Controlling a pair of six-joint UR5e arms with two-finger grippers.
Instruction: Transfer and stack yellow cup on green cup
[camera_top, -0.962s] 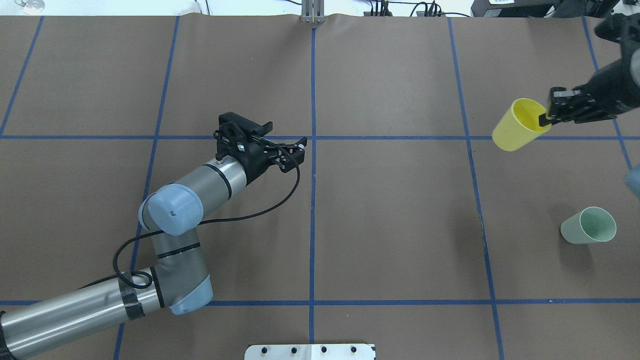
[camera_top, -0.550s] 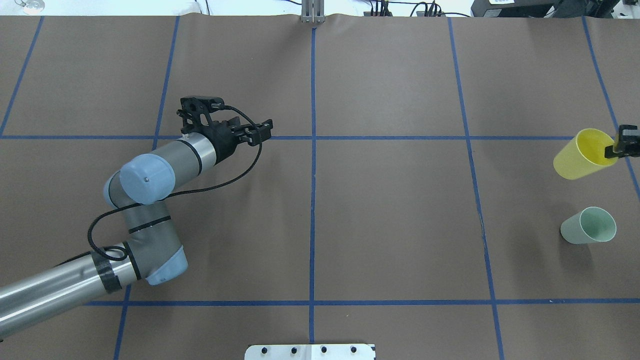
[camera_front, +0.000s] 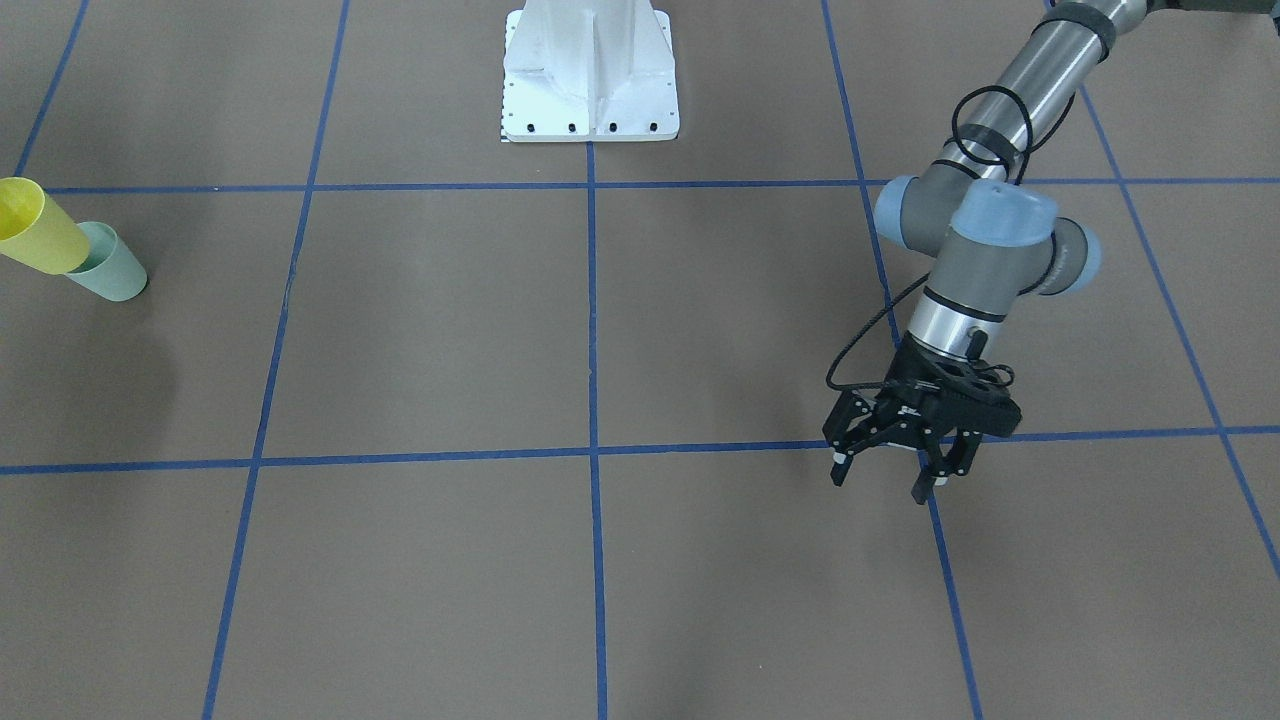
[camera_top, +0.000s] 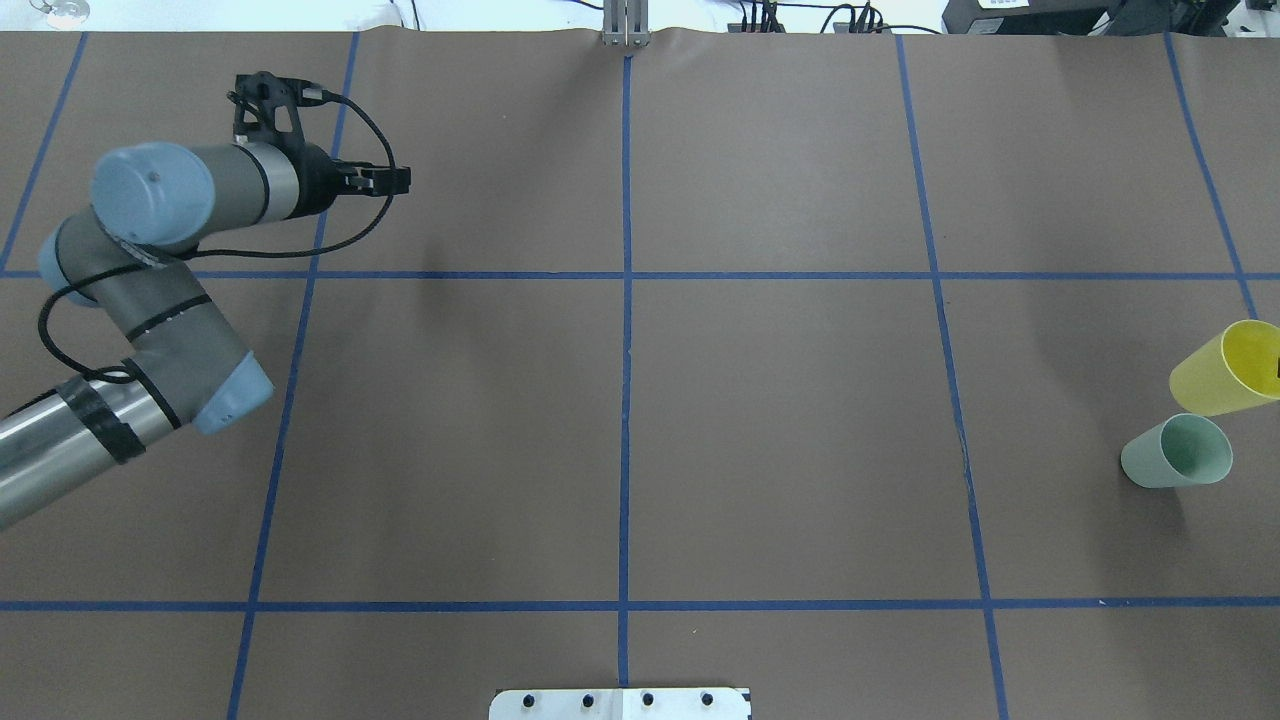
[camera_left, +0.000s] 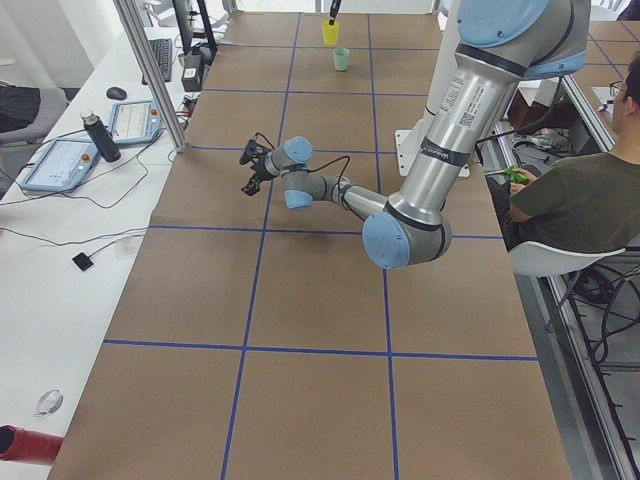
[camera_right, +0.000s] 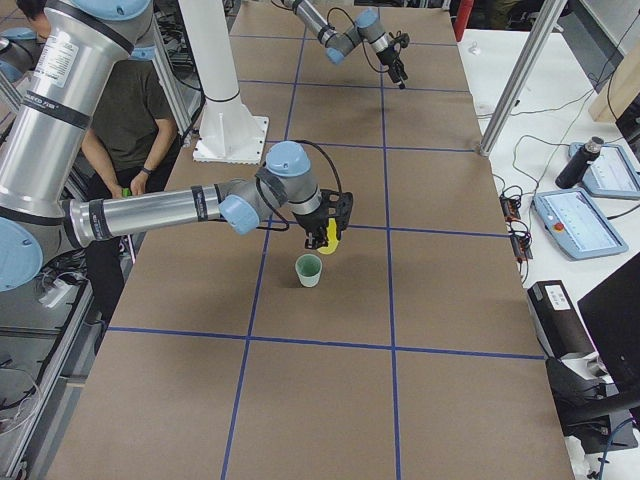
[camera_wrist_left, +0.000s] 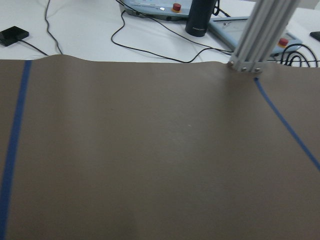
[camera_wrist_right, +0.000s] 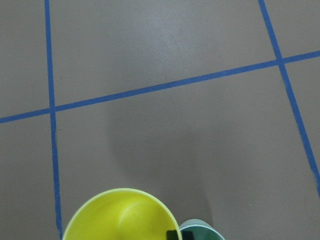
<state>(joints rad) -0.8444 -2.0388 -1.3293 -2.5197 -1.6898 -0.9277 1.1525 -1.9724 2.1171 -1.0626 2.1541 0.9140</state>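
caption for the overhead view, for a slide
Yellow cup hangs tilted just beside the upright green cup, not yet stacked.

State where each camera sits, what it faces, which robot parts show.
Front-facing: across the table, facing robot; left arm.
Overhead: above robot's base, looking down; left arm.
Left wrist: faces table edge; no robot part.
Right wrist: down into yellow cup; one jaw tip.
Exterior left: table's left end; left arm near.
Exterior right: opposite end; right arm near, holding yellow cup.
Shared: overhead and front-facing show the green cup.
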